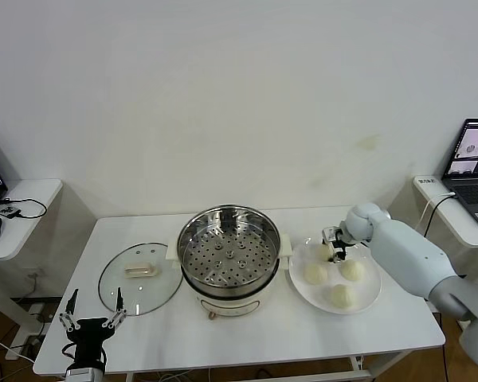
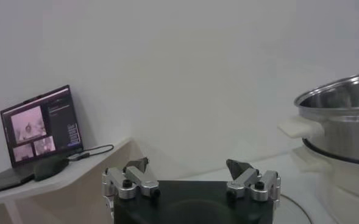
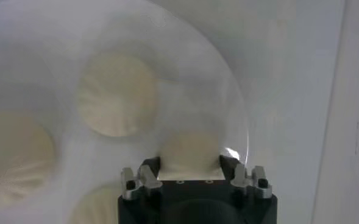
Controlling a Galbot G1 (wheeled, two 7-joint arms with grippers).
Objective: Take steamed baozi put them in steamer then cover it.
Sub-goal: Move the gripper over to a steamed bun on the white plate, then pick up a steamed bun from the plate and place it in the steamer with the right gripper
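Right claw (image 1: 333, 253): closing on the far bun (image 3: 189, 157) on the plate (image 1: 368, 300), half hiding it.
Other buns (image 1: 315, 273): three, plate.
Steamer (image 1: 229, 255): mid-worktop, uncovered.
Lid (image 1: 140, 277): beside it.
Left claw (image 1: 93, 321): wide open, empty, front edge.

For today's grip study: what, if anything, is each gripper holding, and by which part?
The right gripper is closing on a steamed baozi on the white plate, fingers at its two opposite sides. The left gripper is open and holds nothing.

Steamer (image 1: 229, 259) between cover (image 1: 140, 278) (left), plate (image 1: 368, 300)
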